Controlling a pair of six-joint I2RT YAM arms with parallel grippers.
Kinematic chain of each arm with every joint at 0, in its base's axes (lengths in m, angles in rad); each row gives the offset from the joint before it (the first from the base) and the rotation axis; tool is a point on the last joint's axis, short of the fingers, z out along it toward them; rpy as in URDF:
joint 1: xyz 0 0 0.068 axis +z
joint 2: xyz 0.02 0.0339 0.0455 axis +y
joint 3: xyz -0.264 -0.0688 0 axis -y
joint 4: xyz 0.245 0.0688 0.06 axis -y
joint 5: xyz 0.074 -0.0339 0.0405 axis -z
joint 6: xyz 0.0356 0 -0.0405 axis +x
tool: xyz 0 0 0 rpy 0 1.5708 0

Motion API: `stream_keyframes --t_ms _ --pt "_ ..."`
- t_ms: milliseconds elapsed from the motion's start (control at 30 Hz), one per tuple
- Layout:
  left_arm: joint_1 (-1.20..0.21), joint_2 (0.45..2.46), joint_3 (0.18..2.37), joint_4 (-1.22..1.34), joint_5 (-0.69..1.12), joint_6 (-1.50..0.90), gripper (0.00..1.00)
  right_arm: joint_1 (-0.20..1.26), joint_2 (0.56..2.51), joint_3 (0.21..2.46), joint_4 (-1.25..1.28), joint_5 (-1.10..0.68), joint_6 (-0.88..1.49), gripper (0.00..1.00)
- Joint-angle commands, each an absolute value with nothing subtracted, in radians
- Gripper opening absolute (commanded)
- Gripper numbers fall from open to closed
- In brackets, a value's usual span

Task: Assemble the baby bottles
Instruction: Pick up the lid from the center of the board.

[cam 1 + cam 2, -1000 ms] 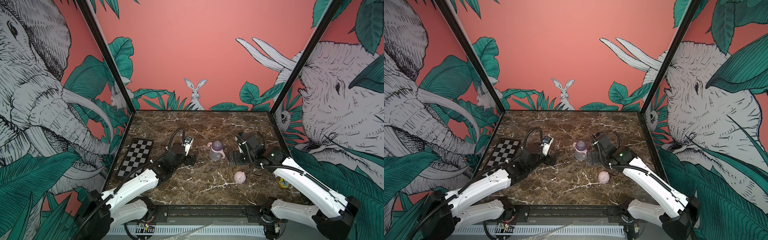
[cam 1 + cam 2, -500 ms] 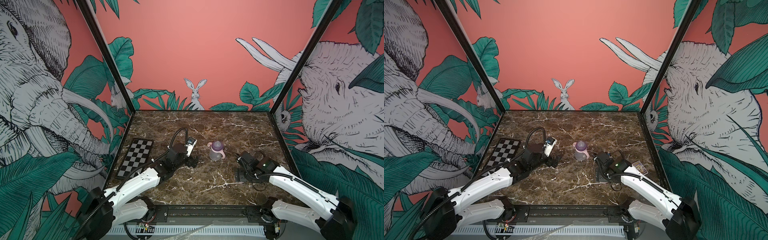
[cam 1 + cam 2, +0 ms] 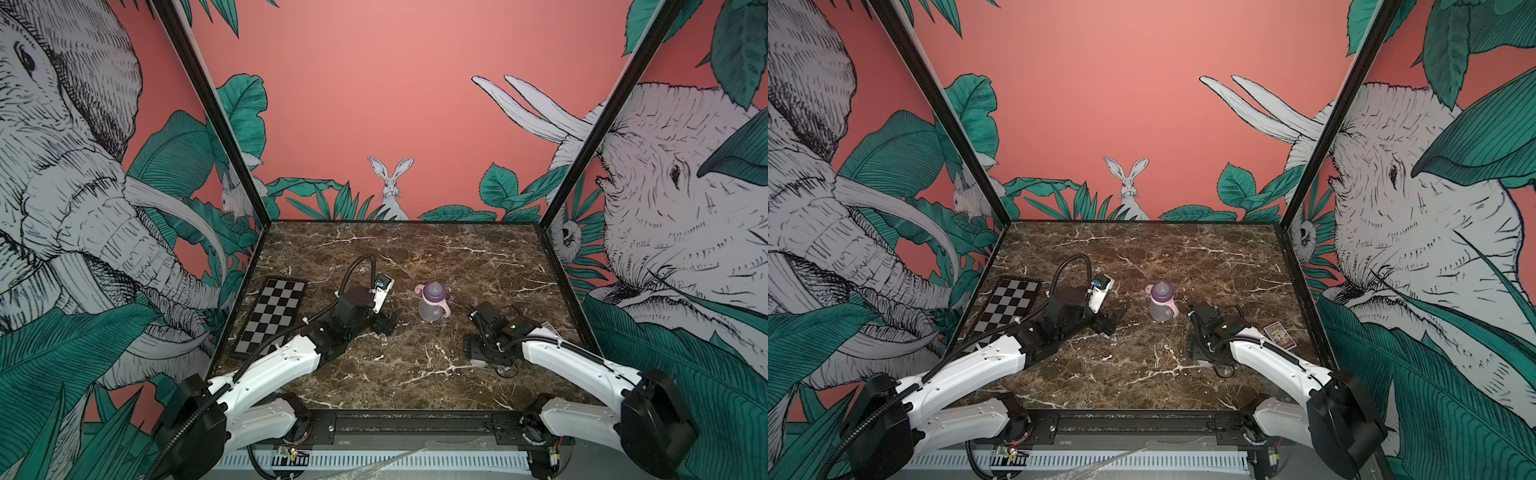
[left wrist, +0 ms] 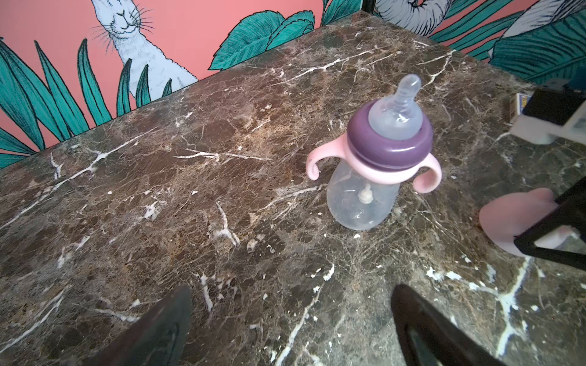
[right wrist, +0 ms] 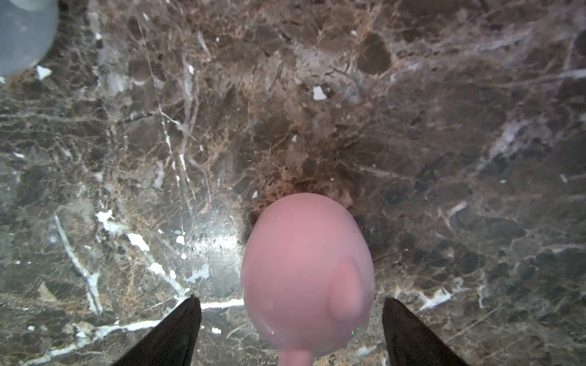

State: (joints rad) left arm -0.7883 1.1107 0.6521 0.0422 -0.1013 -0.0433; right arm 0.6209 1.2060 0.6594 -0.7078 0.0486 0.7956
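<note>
1. No word, brand name, number or sign can be read in any view.
2. A small printed card lies flat on the table, near the right gripper on its outer side. Its face shows yellow and purple print, too small to make out.
3. The checkerboard, well out on the left gripper's outer side, carries only dark and pale squares.
</note>
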Motion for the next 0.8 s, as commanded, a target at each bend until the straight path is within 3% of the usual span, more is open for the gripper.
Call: stream_keyframes --t_ms 0,767 --pt "-0.781 1.096 0.676 0.029 -0.105 -0.04 0.99 0.617 1.231 0.663 -0.686 0.061 0.79 0.87" --pt "-0.781 1.106 0.697 0.018 -0.1 -0.025 0.99 0.598 1.315 0.647 -0.651 0.114 0.762 0.72"
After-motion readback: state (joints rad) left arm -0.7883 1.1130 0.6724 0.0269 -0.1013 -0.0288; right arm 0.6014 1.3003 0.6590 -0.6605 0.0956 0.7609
